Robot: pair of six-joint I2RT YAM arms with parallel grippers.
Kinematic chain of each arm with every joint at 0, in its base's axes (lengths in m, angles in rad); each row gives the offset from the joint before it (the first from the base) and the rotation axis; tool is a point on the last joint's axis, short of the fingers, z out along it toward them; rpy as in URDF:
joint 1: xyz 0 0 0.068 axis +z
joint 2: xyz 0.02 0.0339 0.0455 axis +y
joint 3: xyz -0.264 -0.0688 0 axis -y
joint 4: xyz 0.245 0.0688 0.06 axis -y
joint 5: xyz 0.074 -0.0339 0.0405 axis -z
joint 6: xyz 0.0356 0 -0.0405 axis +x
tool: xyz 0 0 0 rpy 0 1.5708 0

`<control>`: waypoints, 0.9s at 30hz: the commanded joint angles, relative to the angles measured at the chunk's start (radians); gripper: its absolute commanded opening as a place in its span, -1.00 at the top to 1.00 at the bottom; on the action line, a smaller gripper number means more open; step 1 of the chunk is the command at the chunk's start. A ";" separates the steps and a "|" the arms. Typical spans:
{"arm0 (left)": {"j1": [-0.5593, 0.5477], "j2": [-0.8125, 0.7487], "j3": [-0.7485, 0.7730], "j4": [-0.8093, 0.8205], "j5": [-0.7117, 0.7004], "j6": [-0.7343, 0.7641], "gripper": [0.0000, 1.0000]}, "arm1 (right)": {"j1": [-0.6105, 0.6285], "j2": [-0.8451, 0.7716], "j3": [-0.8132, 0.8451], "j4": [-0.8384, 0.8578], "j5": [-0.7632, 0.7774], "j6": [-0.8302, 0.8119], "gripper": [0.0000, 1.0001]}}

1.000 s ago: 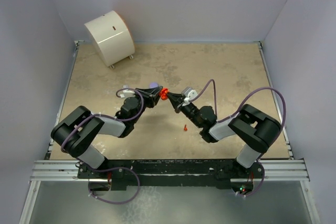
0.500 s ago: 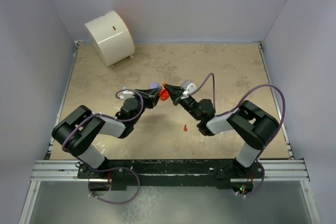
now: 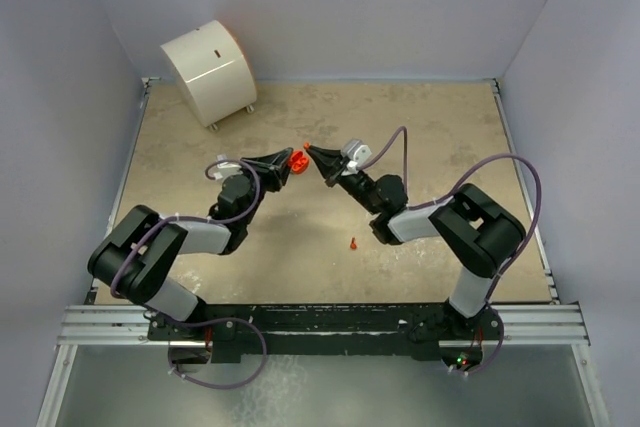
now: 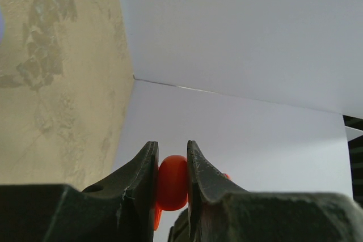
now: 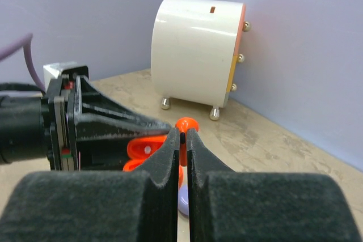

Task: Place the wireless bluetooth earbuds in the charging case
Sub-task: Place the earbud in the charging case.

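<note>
My left gripper is shut on the open red-orange charging case and holds it above the table; the case fills the jaws in the left wrist view. My right gripper is shut on a red-orange earbud by its stem, right at the case. A second red-orange earbud lies on the table in front of the right arm. A lilac round piece lies on the table below the right jaws. The lilac earbuds are out of view.
A white drum-shaped box on small feet stands at the back left corner, also in the right wrist view. Walls close the tan table on the left, back and right.
Both grippers have moved toward the back of the table, staying tip to tip. The case and the held earbud went with them. The lilac piece no longer shows in the top view.
</note>
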 commanded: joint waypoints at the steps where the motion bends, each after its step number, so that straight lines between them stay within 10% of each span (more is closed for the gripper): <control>1: 0.021 -0.057 0.069 -0.019 0.022 0.017 1.00 | -0.019 0.025 0.064 0.803 -0.061 0.009 1.00; 27: 0.025 -0.037 0.112 -0.023 0.038 0.017 1.00 | -0.031 0.050 0.104 0.809 -0.112 0.070 1.00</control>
